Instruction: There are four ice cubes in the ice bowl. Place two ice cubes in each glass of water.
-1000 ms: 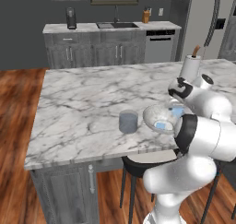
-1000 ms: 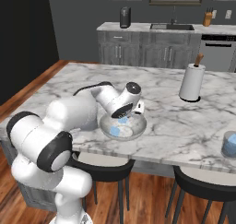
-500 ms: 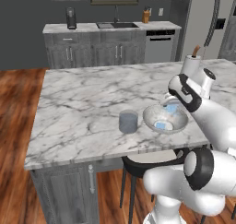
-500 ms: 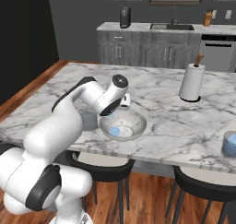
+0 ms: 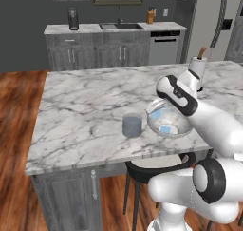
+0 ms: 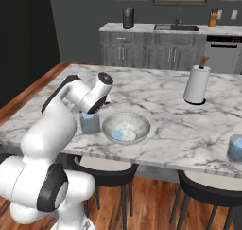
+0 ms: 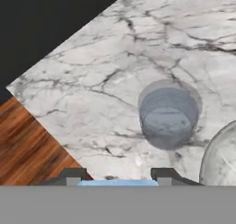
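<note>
The marble island [image 5: 85,101] carried everything, with the white arm reaching over its near edge. On it sat the ice bowl [image 5: 176,130], near the front edge, and just to its left, apart from it, stood the glass of water [image 5: 132,125]. A second glass of water [image 6: 235,148] stood far off at the right end of the island in the right base view, cut by the frame edge; the left base view did not take it in. A paper towel roll [image 6: 195,84] stood upright behind the bowl, partly hidden by the arm in the left base view.

The gripper [image 7: 118,179] had its fingertips [image 7: 73,176] drawn in on an ice cube [image 7: 118,183], a pale blue strip pinched between them at the bottom of the hand view. Only the cube's top edge showed there. In the right base view the same blue sat under the hand, just above the near glass. In the hand view the glass lay ahead of the fingers, not directly beneath them, and the bowl's rim [image 7: 216,158] was cut off at the right.

Inside the bowl, one blue ice cube [image 5: 164,129] lay on the bottom; in the left base view the arm covered part of the bowl. The right base view showed one blue patch [image 6: 119,135] in the bowl.
</note>
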